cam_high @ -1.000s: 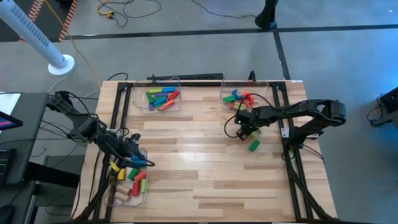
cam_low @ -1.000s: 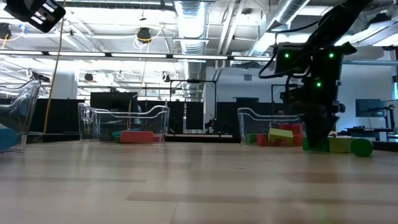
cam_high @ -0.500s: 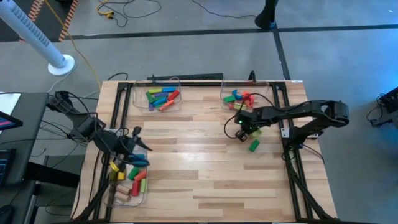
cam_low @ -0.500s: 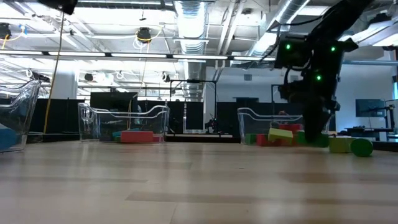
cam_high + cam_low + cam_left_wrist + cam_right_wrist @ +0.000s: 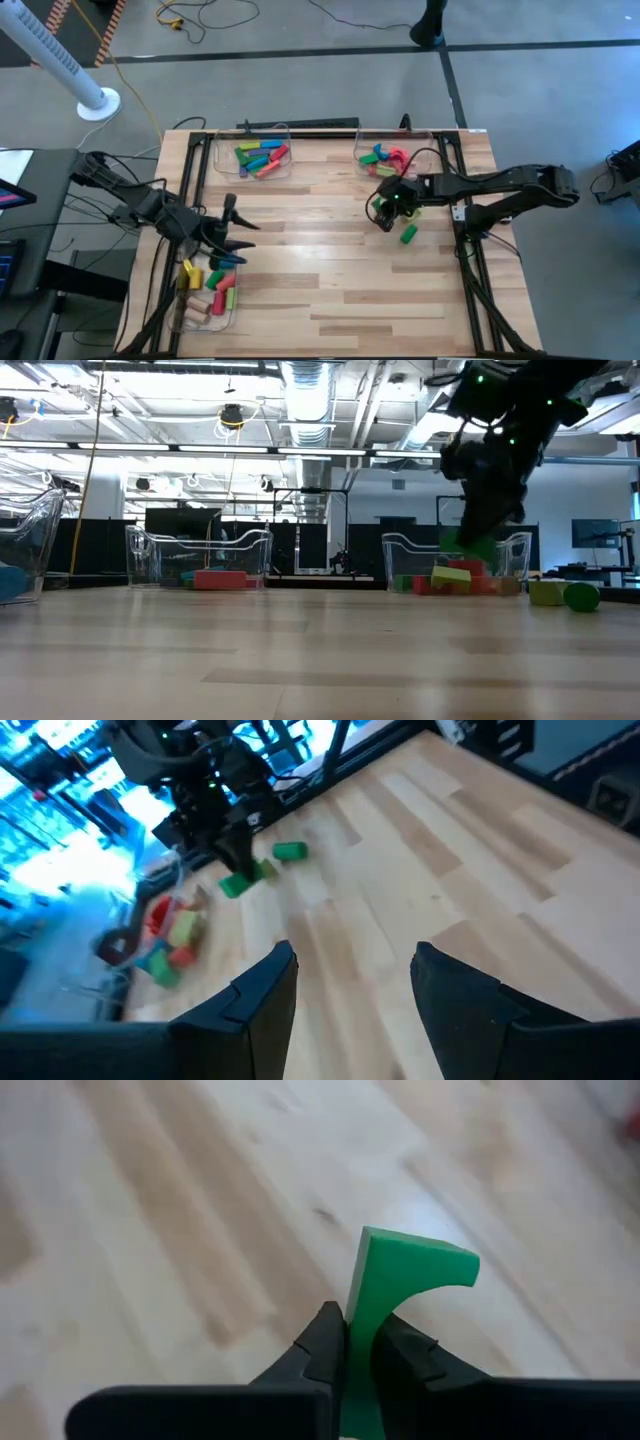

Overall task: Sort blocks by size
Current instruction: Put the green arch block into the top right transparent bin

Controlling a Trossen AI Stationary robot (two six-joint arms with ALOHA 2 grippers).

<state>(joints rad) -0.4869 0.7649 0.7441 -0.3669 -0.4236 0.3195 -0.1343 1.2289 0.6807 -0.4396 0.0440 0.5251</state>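
My right gripper [image 5: 383, 208] hangs above the table's right half, shut on a green block with a curved cut-out [image 5: 402, 1276], also seen in the low view [image 5: 470, 547]. A green cylinder [image 5: 408, 233] and a yellow-green block [image 5: 546, 592] lie on the table just beside it. Other blocks fill three clear bins: far left [image 5: 262, 155], far right [image 5: 385, 158] and near left [image 5: 208, 285]. My left gripper [image 5: 232, 232] hovers open just beyond the near-left bin, pointing across the table, with nothing between its fingers [image 5: 268, 988]. My right gripper pinches the green block's thin middle between its two fingers, one on the flat back and the other inside the curved cut-out. The fingers slant down from the table's right side. The block sticks out past the fingertips and is lifted clear of the table.
The middle of the wooden table top [image 5: 310, 250] is bare. Black frame rails [image 5: 190, 180] run along the left and right edges. Both far bins stand against the back edge.
My right gripper has risen from the table with the green block, which is now lifted clear; the cylinder and yellow-green block stayed put. My left gripper has moved from above the near-left bin toward the table's middle and rolled about its own axis.
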